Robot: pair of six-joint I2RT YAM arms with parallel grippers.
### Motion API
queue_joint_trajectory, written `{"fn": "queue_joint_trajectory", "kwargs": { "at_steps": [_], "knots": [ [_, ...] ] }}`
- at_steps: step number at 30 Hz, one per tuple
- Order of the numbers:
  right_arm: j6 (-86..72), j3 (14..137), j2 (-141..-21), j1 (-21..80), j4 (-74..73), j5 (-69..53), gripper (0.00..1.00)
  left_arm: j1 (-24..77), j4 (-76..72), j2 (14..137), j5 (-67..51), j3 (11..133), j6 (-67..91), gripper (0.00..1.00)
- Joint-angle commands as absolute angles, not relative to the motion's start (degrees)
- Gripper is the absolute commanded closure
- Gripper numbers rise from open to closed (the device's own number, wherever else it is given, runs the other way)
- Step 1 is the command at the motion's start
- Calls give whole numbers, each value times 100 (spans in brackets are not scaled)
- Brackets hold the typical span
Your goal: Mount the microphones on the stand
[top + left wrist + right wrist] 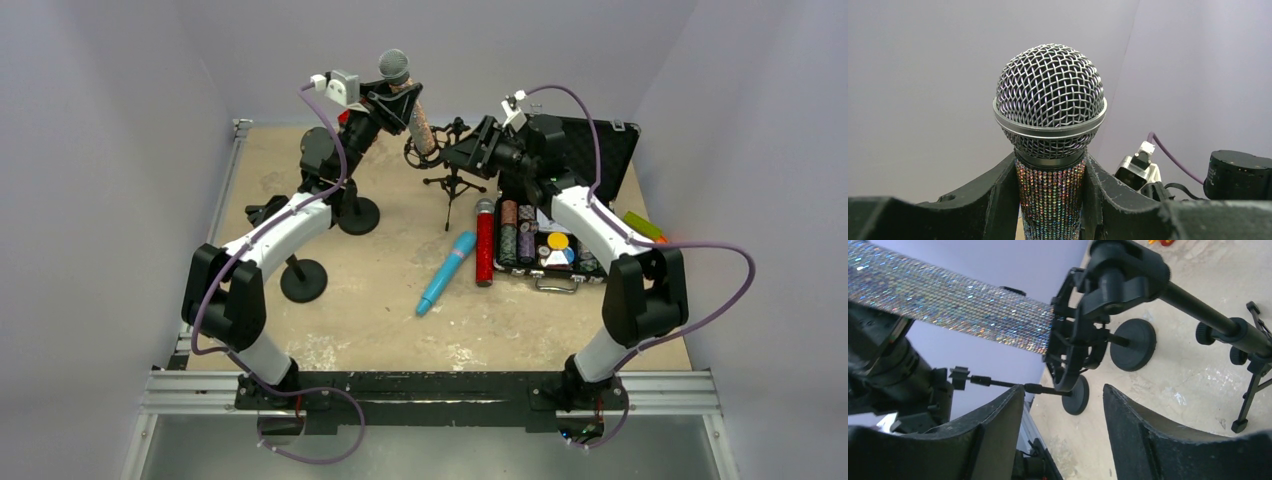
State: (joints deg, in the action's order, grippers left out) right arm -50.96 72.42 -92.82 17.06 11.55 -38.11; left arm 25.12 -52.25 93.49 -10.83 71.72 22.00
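— Slippage worries me: the left tool (1050, 205) clenches the silver-glitter microphone (1050, 95) below its head, aloft near the worktop's (380, 320) far edge, tail meeting the tripod stand's clip (1073, 345).
— Right tool (1063, 440)?
— Jaws apart, grasping nothing, beside that clip. Unbraced, the stand may tip under the push.

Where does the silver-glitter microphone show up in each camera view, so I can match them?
Top external: top centre, the silver-glitter microphone tilted, mesh head up, gripped by the left end effector.
Left wrist: dead centre, upright between the fingers, head filling the middle.
Right wrist: upper left, glitter body only, its end at the stand's clip.
Shared landmark: that clip, also at the microphone's lower end in the top view; not in the left wrist view.
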Motion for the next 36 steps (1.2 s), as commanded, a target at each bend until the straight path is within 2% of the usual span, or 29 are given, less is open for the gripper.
{"fn": "queue_joint_trajectory", "kwargs": {
  "at_steps": [1,17,19,22,24,30,36],
  "knots": [
    [-5470,7581,-9209,1836,1272,-3300,40,2522,-4786,9520,-1226,7014,2285,100],
    [-6257,7805,-9662,1964,1268,-3430,70,2522,-4939,9597,-1428,7025,2495,100],
    [-6310,7829,-9699,1966,1294,-3496,77,2522,-4907,9606,-1431,7031,2487,100],
    [-6419,7814,-9733,1964,1400,-3720,94,2521,-4688,9611,-1435,7052,2398,100],
    [-6549,7814,-9738,1955,1521,-3893,100,2518,-4363,9607,-1475,7083,2237,100],
    [-7009,7792,-9703,1926,2007,-4256,100,2522,-3792,9587,-1487,6966,1678,100],
    [-7327,7810,-9812,1851,2268,-4528,100,2479,-3642,9805,-1700,7022,1798,100]
  ]
}}
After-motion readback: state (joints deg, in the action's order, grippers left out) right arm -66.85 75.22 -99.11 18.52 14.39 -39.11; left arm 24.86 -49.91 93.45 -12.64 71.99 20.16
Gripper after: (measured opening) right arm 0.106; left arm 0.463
